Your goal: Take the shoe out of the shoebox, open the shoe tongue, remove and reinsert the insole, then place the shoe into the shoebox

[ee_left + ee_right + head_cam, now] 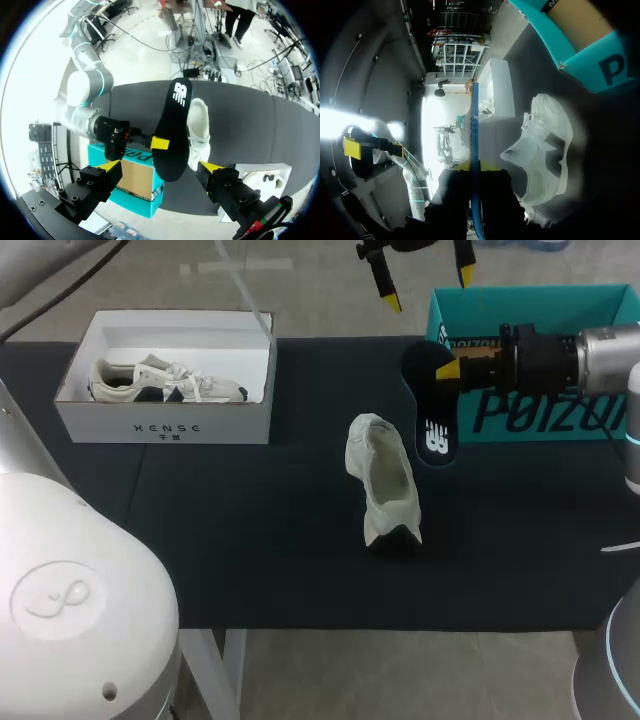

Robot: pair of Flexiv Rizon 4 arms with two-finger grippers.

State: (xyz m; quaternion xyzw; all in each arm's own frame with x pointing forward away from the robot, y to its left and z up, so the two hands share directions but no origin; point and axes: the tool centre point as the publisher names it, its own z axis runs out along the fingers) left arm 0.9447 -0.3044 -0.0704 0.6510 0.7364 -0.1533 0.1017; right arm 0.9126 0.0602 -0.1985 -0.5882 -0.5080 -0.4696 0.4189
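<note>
A white shoe (383,480) lies on the dark table near the middle, also seen in the left wrist view (199,125) and the right wrist view (545,145). My right gripper (450,368) is shut on a black insole (432,405), which it holds in the air in front of the teal box (530,310). From the right wrist the insole (475,150) shows edge-on between the fingers (475,167). My left gripper (420,280) hangs open above the table's far edge, and looks down on the insole (172,125) ahead of its spread fingers (160,167).
A white shoebox (165,380) at the table's left holds a second pale shoe (160,382). The teal box (135,185) stands at the far right. The table's front half is bare dark cloth (250,560).
</note>
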